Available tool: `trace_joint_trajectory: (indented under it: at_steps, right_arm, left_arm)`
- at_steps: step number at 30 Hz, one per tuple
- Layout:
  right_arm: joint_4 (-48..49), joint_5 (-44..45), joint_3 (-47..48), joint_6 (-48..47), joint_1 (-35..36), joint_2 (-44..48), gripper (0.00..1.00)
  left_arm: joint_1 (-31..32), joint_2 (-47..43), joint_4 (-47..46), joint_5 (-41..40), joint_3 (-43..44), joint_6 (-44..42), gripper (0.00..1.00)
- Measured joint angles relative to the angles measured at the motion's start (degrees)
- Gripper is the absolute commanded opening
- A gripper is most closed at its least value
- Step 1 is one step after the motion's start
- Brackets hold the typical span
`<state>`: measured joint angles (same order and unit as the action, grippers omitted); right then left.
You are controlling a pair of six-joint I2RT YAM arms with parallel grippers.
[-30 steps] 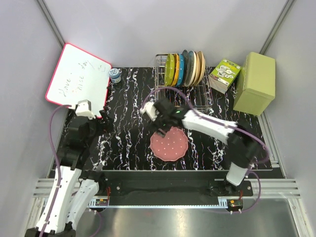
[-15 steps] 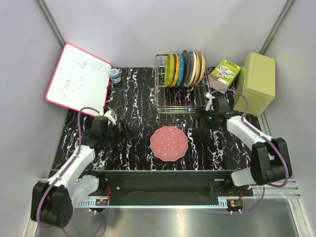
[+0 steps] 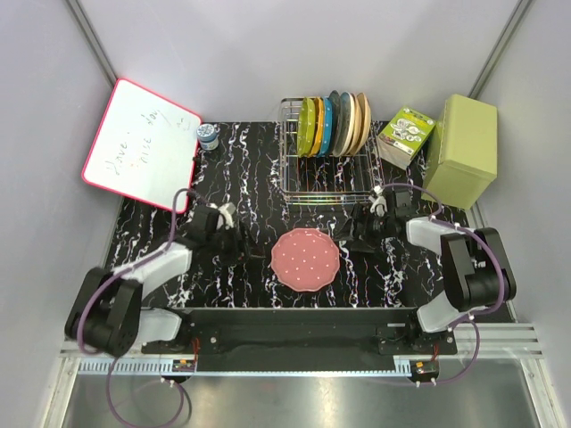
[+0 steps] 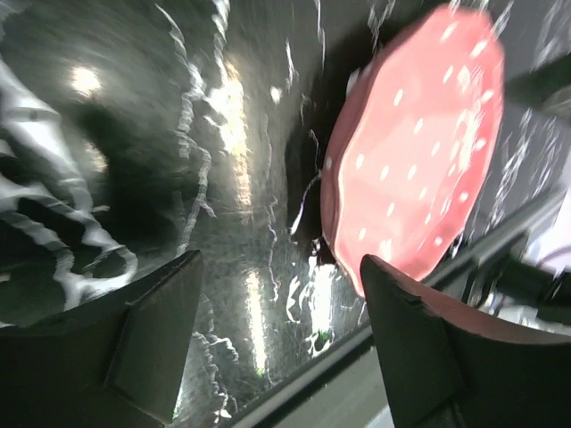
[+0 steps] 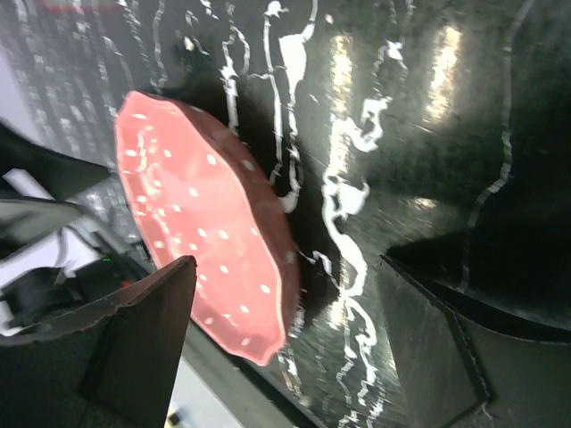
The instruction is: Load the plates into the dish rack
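Pink plate (image 3: pixel 305 259) is seen flat on worktop (image 3: pixel 241 165), between both arms' jaws, which are spread and empty. It is judged light, stiff, slick; the scalloped rim is best pinched.

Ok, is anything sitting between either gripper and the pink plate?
Nothing visible. The pink plate lies flat between the open left gripper and right gripper; only bare tabletop separates each from its rim.

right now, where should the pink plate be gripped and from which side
The pink plate lies flat on the table, so only its thin scalloped rim offers a pinch; probably take the right edge, coming in low from the right with the open right gripper.
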<state>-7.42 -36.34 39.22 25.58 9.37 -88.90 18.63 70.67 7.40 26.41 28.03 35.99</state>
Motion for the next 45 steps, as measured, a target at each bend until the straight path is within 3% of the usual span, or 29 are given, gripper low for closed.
trace_joint_trajectory:
  at_steps: [7,15,20,23,30,36,39,42,43,45]
  right_arm:
    - [7.48,-5.66,-1.84,4.76,-0.07,-2.67,0.86]
    - [10.95,-9.27,-2.97,7.98,-0.04,-4.52,0.85]
    - [13.42,-11.41,-3.28,9.75,1.86,-6.05,0.84]
    - [14.84,-11.76,-3.26,10.29,4.42,-6.54,0.83]
    - [17.62,-15.47,-3.15,11.69,8.48,-10.19,0.71]
    - [19.69,-18.16,-3.26,13.2,8.61,-12.22,0.69]
    - [19.76,-17.11,-3.74,13.18,8.72,-11.21,0.59]
    - [19.41,-15.52,-4.37,12.79,9.01,-9.11,0.28]
    - [19.21,-15.08,-4.31,12.57,9.03,-8.61,0.04]
    - [17.94,-13.92,-4.15,10.62,9.05,-7.8,0.0]
  left_arm:
    - [7.04,14.97,0.2,2.69,10.36,-1.03,0.63]
    - [9.38,19.1,-0.61,3.17,11.91,-0.63,0.48]
    - [10.67,19.98,-1.7,3.54,11.69,-0.07,0.24]
    - [10.56,21.24,-2.01,3.69,11.56,-0.07,0.0]
    - [11.13,23.63,-6.62,6.16,11.61,1.22,0.0]
    - [11.3,24.09,-7.04,6.64,11.76,1.62,0.0]
    - [11.3,24.09,-7.02,6.62,11.76,1.62,0.0]
    - [11.32,24.06,-7.1,6.58,11.76,1.6,0.0]
    - [11.32,24.06,-7.06,6.51,11.76,1.62,0.05]
    - [11.19,24.06,-7.13,6.38,11.76,1.84,0.37]
